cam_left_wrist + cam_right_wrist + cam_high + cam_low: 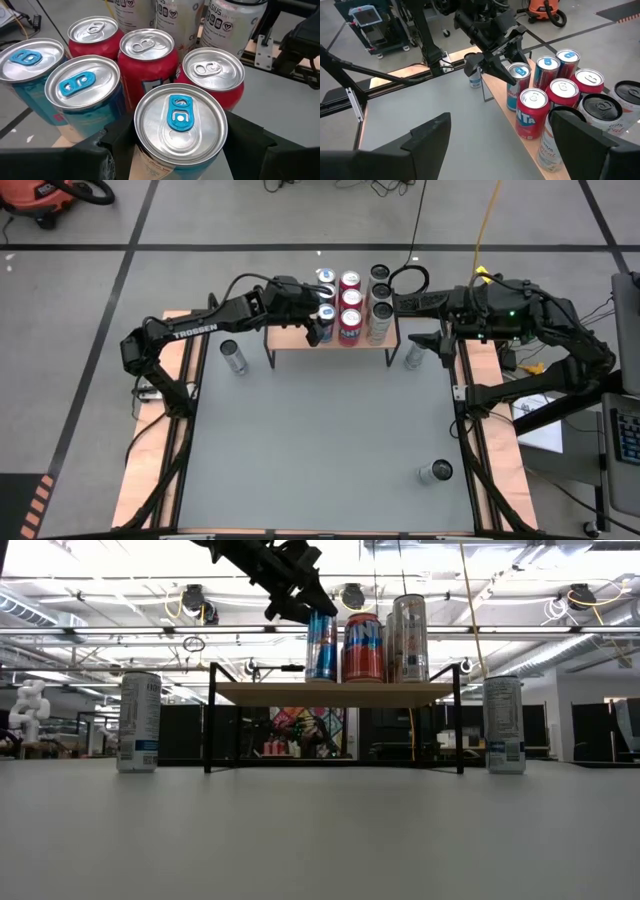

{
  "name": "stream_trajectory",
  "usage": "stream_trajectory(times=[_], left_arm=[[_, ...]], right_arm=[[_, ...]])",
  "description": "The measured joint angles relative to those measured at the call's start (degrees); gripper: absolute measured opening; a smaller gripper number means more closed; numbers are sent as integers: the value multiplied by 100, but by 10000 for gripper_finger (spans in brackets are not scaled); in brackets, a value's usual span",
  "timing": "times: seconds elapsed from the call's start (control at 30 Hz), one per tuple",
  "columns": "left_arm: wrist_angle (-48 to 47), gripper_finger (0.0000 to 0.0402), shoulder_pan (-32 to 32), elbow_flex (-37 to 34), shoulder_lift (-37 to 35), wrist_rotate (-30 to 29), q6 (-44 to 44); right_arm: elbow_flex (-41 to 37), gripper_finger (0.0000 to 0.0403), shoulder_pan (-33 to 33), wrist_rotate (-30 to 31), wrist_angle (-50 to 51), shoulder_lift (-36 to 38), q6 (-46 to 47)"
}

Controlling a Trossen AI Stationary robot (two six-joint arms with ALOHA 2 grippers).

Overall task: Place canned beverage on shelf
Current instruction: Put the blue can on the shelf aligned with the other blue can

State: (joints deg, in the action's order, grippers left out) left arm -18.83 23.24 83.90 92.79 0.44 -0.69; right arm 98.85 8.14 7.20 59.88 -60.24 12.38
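Observation:
The shelf (285,340) stands at the table's far middle on thin black legs. Its wooden top carries a row of blue cans, a row of red cans (350,300) and a row of tall silver cans (380,305). My left gripper (316,326) reaches in from the left and is part open around the nearest blue can (179,120), which stands at the near end of the blue row. My right gripper (437,342) hangs open just right of the shelf with nothing between its fingers (427,137). My left gripper has the blue can's upper wall (131,131), just under the rim, between its two fingers on opposite sides. The fingers (295,602) come from the table's left, slanting down. The can stands upright with its bottom (320,677) on the shelf's top.
One loose can (233,358) stands on the table left of the shelf and another (415,355) right of it, below my right gripper. A third can (435,471) stands near the table's right front. Pale side boards with black rails (170,440) edge the table.

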Motion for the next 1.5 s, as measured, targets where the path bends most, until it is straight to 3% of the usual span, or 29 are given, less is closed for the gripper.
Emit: stream_trajectory(times=[1.5], left_arm=[[12, 241, -121, 20, 125, -164, -25]], right_arm=[[0, 309, 0, 2, 0, -34, -20]])
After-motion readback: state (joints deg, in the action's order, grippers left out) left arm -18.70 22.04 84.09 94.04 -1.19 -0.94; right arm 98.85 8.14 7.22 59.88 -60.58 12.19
